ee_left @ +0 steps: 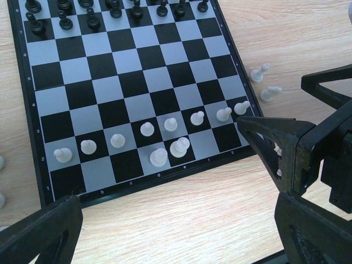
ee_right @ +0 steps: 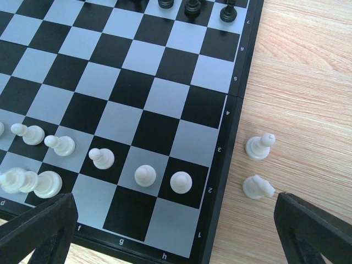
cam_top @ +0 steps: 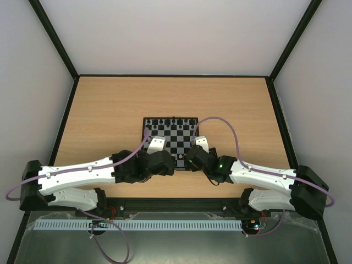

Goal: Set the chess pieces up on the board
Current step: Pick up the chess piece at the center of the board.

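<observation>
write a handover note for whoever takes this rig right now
Left hand: open, empty, over the board's near edge.
Right hand: open, empty, over the near right corner.
Board: black men stand on the two far rows. Eight white pawns fill row 2. Two white pieces are on d1 and e1.
Off board: two white men lie on the table by the right edge. More white ones show, cut off, left of the board.
Left to do: the other six squares of white's row 1.
</observation>
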Robot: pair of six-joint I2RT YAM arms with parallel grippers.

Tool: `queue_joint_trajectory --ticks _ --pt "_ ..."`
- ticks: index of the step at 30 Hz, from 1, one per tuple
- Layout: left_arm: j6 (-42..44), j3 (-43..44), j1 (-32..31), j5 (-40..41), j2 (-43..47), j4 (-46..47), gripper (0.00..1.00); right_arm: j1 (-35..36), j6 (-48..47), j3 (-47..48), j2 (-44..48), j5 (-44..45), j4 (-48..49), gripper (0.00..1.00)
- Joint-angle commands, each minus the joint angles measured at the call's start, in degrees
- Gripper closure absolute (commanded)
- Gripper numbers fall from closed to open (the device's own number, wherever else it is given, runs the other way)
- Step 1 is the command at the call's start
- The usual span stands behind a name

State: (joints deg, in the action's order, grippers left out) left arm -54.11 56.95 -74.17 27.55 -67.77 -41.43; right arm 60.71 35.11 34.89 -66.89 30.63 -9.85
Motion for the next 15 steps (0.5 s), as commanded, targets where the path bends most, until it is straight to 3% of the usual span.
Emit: queue_joint_trajectory --ticks 1,15 --pt "-1.00 2.46 0.43 0.76 -2.76 -0.03 0.02 -0.20 -0.02 0.99 0.69 -0.42 0.78 0.02" --pt "-3.32 2.65 0.35 0.63 -4.08 0.75 0.02 -0.23 -0.49 0.17 3.10 -1.36 0.88 0.01"
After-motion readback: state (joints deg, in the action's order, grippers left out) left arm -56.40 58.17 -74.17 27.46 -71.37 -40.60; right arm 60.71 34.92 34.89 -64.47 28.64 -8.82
